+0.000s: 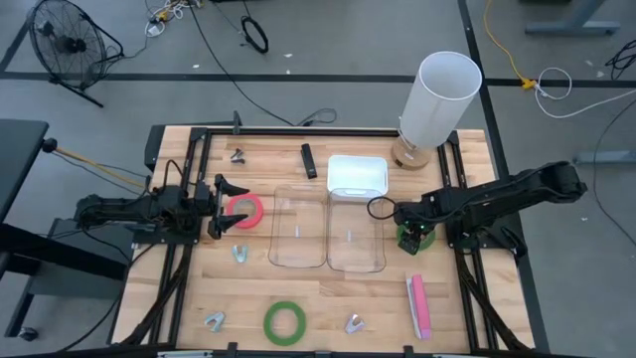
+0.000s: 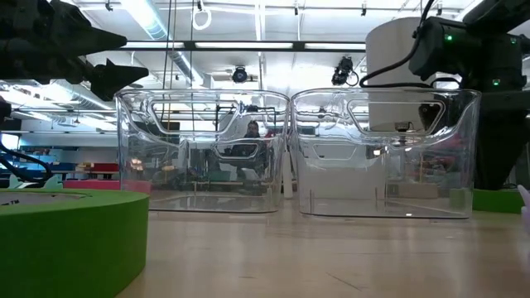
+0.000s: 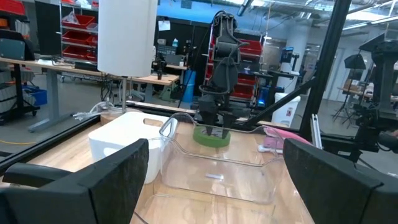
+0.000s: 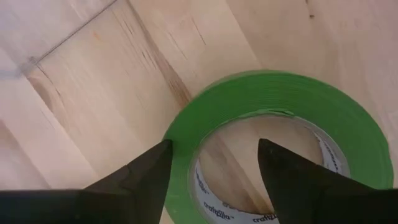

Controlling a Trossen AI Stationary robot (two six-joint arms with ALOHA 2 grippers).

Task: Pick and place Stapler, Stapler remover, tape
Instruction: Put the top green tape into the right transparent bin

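Note:
One green tape roll (image 1: 411, 241) lies flat on the table, right of the clear bins. My right gripper (image 4: 214, 149) is open and points down at it, one finger outside the ring and one in its hole; it also shows in the left wrist view (image 3: 211, 134). My left gripper (image 1: 223, 207) is open and empty, raised above the table beside the red-pink tape roll (image 1: 245, 211). A second green roll (image 1: 284, 321) lies near the front edge. The pink stapler (image 1: 418, 305) lies at the front right. Staple removers (image 1: 239, 253) (image 1: 215, 320) (image 1: 354, 323) lie on the table. My right gripper straddles the green roll's wall (image 4: 180, 180) from above, one finger (image 4: 140, 177) outside the ring and one finger (image 4: 298, 180) inside the hole. The roll lies flat on the table. I cannot tell whether the fingers touch it.
Two clear bins (image 1: 298, 227) (image 1: 356, 237) stand side by side at the table's middle, a white bin (image 1: 357, 176) behind them. A tall white cylinder (image 1: 437, 99) stands at the far right. A black bar (image 1: 309, 159) and another staple remover (image 1: 238, 155) lie at the far side.

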